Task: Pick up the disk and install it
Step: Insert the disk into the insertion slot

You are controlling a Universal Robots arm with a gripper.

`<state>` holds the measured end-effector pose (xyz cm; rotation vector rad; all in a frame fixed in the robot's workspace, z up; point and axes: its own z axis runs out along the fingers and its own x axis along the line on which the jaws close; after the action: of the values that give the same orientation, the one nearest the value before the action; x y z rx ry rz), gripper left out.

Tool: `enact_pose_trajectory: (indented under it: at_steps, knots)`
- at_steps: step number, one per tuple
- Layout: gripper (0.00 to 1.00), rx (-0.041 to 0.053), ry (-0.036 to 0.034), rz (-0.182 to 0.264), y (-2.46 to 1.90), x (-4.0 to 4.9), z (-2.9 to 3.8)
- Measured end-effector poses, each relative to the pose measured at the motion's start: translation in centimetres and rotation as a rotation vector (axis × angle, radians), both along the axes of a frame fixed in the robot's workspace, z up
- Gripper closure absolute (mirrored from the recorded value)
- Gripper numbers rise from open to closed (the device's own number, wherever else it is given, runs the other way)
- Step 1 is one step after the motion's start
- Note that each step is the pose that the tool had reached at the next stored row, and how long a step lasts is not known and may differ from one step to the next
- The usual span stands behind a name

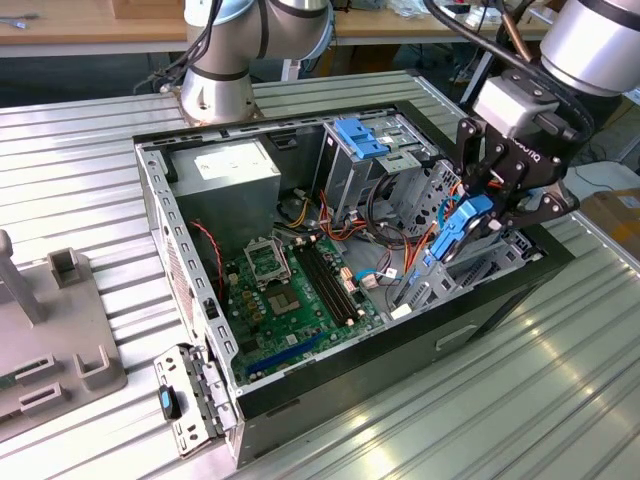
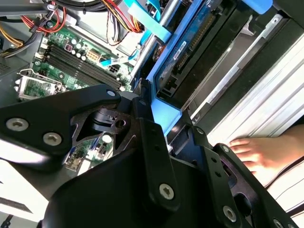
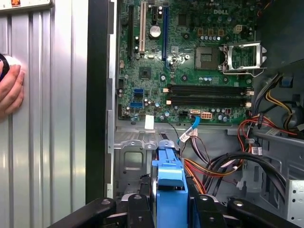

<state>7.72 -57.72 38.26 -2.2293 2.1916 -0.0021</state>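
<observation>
The disk, in its bright blue carrier, hangs on edge over the drive bay at the exterior view's right end of the open computer case. My gripper is shut on it from above. In the first wrist view the blue carrier stands between my black fingers, with the motherboard beyond it. In the second wrist view the disk's blue rail and its circuit side slant down into the dark bay slot.
A metal drive cage with a blue top, a grey power-supply box, the motherboard and loose cables crowd the case. A person's hand rests on the ribbed table beside the case. A grey fixture stands at the exterior view's left.
</observation>
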Motion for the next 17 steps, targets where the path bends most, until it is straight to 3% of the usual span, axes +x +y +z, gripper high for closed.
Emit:
enact_pose_trajectory:
  at_steps: [6,7,8,17]
  knots:
    - [0.63,-0.0002,0.0,0.0,-0.04,0.0,-1.3]
    - [0.63,-0.0001,0.0,0.0,-0.07,0.0,-1.9]
    - [0.63,-0.0001,0.0,0.0,-0.08,0.0,-2.03]
    - [0.62,0.001,-0.0001,0.0,-0.08,0.0,-2.11]
